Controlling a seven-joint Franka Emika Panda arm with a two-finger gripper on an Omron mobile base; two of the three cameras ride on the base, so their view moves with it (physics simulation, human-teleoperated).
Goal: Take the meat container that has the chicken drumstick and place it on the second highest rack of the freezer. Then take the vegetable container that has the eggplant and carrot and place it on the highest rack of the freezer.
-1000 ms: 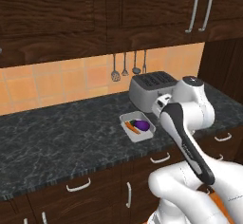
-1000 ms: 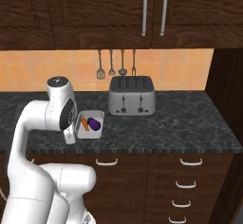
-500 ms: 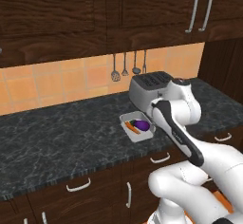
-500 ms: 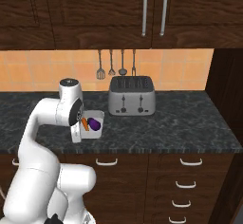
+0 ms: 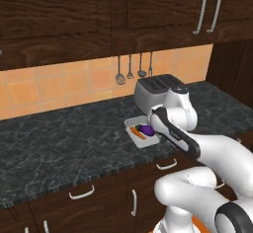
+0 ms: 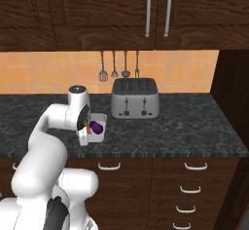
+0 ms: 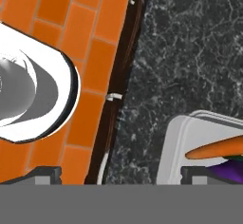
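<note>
The vegetable container (image 5: 134,126) is a small white tray near the counter's front edge, just in front of the toaster. In it lie the dark-purple eggplant (image 5: 146,128) and the orange carrot (image 5: 140,134). In the right base view the container (image 6: 99,135) shows the eggplant (image 6: 97,125) beside my hand. My gripper (image 7: 121,176) hangs open above the counter edge. One fingertip is over the container (image 7: 178,137), close to the carrot (image 7: 218,148) and eggplant (image 7: 230,171). Nothing is between the fingers. The meat container, the chicken drumstick and the freezer are out of view.
A silver toaster (image 5: 155,91) (image 6: 133,99) stands right behind the container. Utensils (image 5: 129,69) (image 6: 114,66) hang on the tiled wall, under dark upper cabinets. The dark stone counter (image 5: 64,138) stretches left. Below its front edge (image 7: 121,76) are drawers and the orange floor.
The arm has swung forward and down, bringing the hand low over the container's near side. The jaws stayed wide open, and the container has not moved.
</note>
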